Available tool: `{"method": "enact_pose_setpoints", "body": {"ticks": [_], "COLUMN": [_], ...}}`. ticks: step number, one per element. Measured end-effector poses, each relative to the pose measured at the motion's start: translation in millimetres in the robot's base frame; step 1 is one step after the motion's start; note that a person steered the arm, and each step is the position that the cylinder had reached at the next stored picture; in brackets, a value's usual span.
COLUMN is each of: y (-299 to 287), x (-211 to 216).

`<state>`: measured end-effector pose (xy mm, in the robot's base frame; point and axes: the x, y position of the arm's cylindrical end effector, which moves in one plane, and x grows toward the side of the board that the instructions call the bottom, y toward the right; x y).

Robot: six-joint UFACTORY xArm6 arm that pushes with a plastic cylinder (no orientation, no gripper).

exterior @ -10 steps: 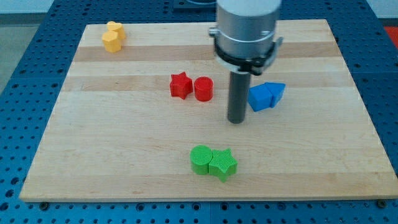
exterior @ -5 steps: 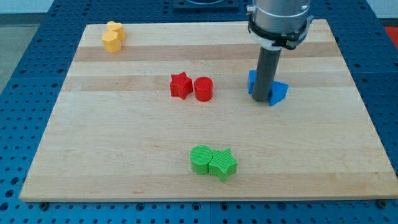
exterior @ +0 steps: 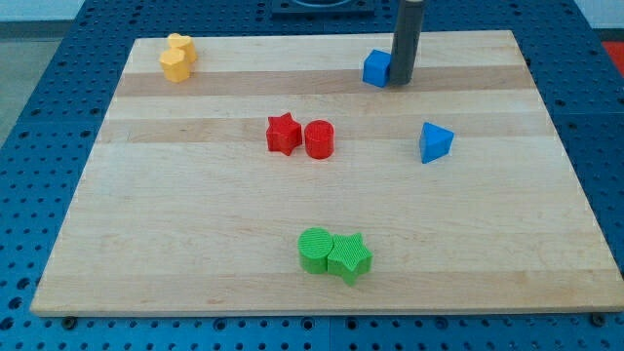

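Our rod upright at the view's top of the desk, no fingers to it; my tip touching the blue cube, blue triangular block well apart

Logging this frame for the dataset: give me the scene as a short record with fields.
surface: wooden board on a blue perforated table
my tip: near the view's top, against the right side of the blue cube
blue triangular block: apart, lower right of the tip
red pair: red star beside red cylinder, mid-board
green pair: green cylinder touching green star, near the bottom
yellow blocks: top left, shapes unclear
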<state>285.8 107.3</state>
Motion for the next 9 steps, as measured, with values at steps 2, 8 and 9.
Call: {"method": "enact_pose_setpoints", "body": {"ticks": [2, 8, 9], "y": [-14, -64, -64], "x": [-20, -27, -35]}}
